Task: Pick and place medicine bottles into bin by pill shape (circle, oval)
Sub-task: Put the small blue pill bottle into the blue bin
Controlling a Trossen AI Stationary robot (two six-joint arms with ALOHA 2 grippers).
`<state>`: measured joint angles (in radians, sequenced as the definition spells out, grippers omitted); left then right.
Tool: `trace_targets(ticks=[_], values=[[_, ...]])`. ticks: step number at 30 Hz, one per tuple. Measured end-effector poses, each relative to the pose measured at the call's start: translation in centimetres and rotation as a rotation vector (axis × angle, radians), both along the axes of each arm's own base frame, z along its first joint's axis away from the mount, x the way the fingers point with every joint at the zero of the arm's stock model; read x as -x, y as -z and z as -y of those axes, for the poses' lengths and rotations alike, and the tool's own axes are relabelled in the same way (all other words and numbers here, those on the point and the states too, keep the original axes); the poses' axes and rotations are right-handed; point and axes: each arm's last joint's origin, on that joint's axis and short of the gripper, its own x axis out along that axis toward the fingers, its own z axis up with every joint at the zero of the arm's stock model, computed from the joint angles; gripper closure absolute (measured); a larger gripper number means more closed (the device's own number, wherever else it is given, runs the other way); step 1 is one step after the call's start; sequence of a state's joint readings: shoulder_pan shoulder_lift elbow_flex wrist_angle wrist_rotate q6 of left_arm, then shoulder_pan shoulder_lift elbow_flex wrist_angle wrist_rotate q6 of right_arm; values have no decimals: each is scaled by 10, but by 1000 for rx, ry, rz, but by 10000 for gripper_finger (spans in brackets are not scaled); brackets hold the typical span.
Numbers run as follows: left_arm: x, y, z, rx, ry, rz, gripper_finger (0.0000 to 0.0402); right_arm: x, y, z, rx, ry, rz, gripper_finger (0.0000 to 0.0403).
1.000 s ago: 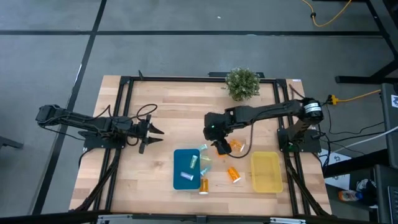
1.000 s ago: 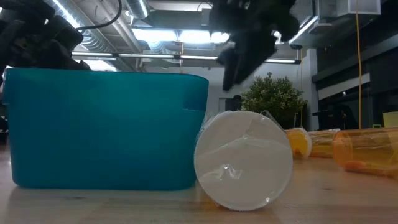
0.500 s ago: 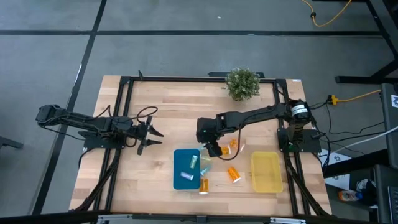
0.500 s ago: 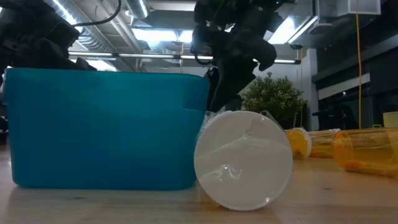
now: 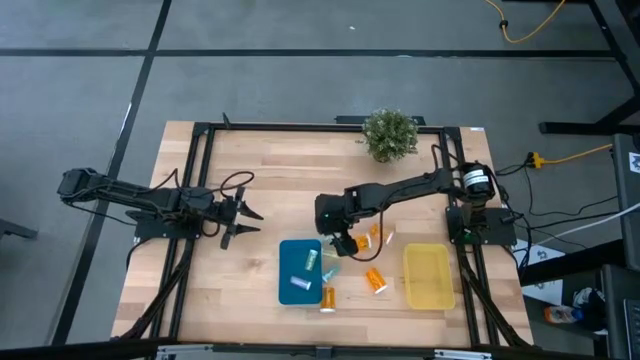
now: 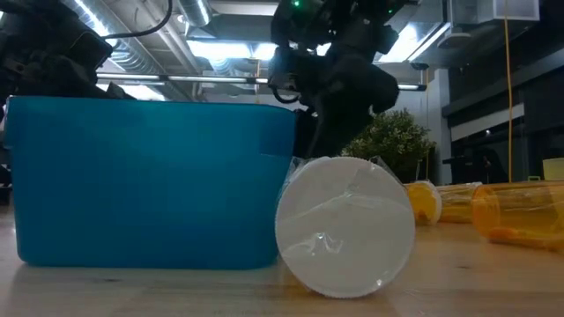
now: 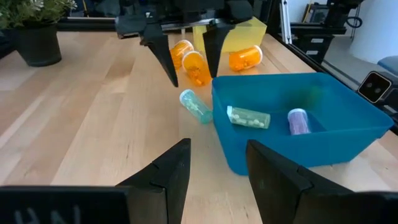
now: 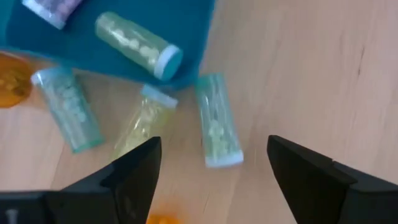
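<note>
Two bottles (image 7: 249,117) in blue bin (image 5: 291,268), yellow bin (image 5: 428,276) beside, right gripper (image 8: 211,163) spread wide.

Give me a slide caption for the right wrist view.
Open right hand hovers over three pale bottles lying on the wood beside the blue bin.

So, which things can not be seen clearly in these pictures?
- Pill shapes: in the high view the medicine bottles are too small to tell circle from oval.
- Blue bin contents: in the low view its near wall hides everything inside.
- Yellow bin: in the left wrist view the right arm covers part of it.
- Bottle with the white cap: in the low view only the cap end shows.
</note>
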<state>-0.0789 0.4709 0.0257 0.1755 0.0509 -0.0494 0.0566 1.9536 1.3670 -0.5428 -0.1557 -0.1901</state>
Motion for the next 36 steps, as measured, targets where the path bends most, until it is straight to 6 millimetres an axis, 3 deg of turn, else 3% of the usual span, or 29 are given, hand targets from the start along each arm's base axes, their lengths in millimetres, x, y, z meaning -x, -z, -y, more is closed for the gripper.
trace_targets(ticks=[5,22,30,36], values=[[0,0,0,0,0,-4,254,-3,3,-1,7,-8,14,107],[0,1,0,-11,2,-11,254,-10,42,1,78,34,-62,114],[1,2,0,-11,2,-18,254,-11,43,2,52,143,-78,203],[1,2,0,-11,2,-18,254,-4,37,4,142,230,-130,285]])
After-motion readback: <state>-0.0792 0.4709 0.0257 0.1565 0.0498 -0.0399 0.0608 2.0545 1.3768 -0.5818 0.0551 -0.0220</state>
